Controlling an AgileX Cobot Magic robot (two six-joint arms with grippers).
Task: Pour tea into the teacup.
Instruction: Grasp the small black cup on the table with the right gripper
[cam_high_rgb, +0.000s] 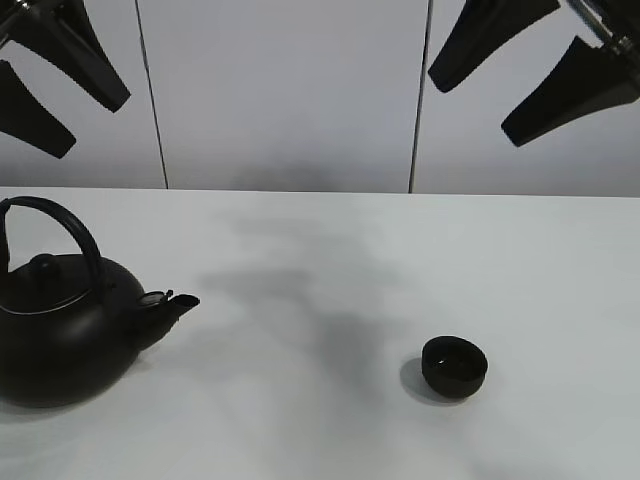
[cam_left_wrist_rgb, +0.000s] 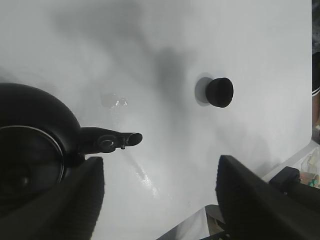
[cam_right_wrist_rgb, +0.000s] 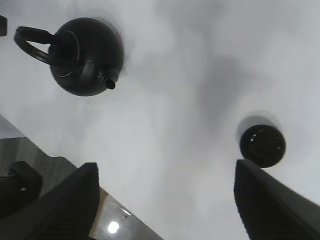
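Observation:
A big round black kettle (cam_high_rgb: 60, 335) with an arched handle stands on the white table (cam_high_rgb: 320, 260) at the left, spout pointing right. The small black teacup (cam_high_rgb: 454, 366) stands upright at the front right, well apart from it. No tea stream shows. My left gripper (cam_high_rgb: 92, 125) is open and empty, high above the kettle. My right gripper (cam_high_rgb: 472, 110) is open and empty, high above the cup. The left wrist view shows the kettle (cam_left_wrist_rgb: 35, 150) and teacup (cam_left_wrist_rgb: 220, 92) beyond the open fingers (cam_left_wrist_rgb: 65, 200). The right wrist view shows the kettle (cam_right_wrist_rgb: 87, 55) and teacup (cam_right_wrist_rgb: 262, 145).
A white panelled wall (cam_high_rgb: 290, 90) rises behind the table. Small wet spots (cam_left_wrist_rgb: 115, 101) lie on the table near the kettle's spout (cam_left_wrist_rgb: 115, 141). The table's edge (cam_left_wrist_rgb: 280, 165) shows in the left wrist view, with clutter beyond it.

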